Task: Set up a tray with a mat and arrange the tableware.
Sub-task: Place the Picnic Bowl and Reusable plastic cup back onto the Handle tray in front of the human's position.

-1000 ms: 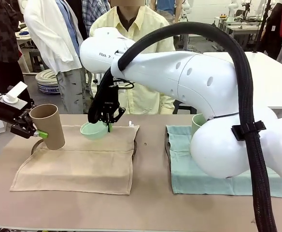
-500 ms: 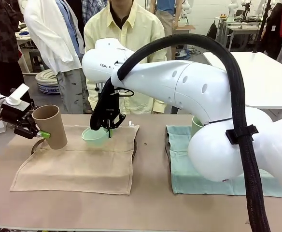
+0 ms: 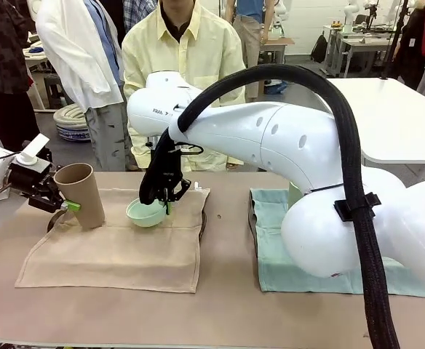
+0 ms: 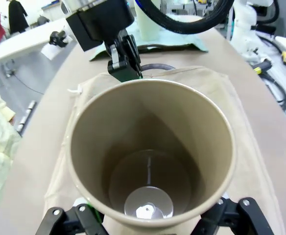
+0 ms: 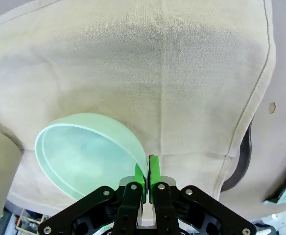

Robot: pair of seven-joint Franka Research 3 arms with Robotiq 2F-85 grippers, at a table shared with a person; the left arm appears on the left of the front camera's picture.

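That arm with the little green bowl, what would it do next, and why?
Probably let go. The right end effector pinches the mint green bowl by its rim, and the bowl appears to sit low on the tan mat, near the tan cup. Opening the fingers, then lifting away, seems the natural next step.

Lowered onto the beige mat (image 3: 114,247): the mint green bowl (image 3: 145,212), pinched at its rim by the right gripper (image 3: 167,206), down from its raised spot of a second ago and now at or just above the cloth. Shifted right and still tilted in the left gripper (image 3: 65,209): the tan cup (image 3: 81,195), base now at the mat's far left edge. Straightened up behind the table: the person in the yellow shirt (image 3: 183,65).
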